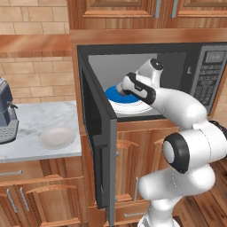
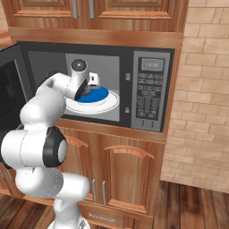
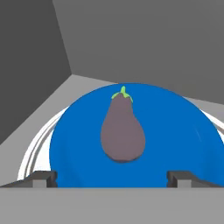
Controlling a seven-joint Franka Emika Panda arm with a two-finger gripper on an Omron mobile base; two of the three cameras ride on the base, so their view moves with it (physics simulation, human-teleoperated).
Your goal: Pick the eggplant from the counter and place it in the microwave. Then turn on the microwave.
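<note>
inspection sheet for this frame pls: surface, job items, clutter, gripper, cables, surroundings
Surface: marbled counter left of the microwave.
Job items: eggplant lies on the blue plate inside the microwave cavity, free of the fingers; microwave door stands open.
Clutter: white bowl and coffee machine on the counter.
Gripper: gripper open, inside the cavity, fingertips apart just short of the eggplant.
Cables: nothing seen.
Surroundings: wooden cabinets, brick wall, button panel at the microwave's right.

The arm's wrist hides the eggplant and part of the blue plate (image 1: 116, 95) inside the microwave (image 2: 152, 89) in both base views. The coffee machine (image 1: 6, 113), left of the microwave, is cut by the frame edge.
</note>
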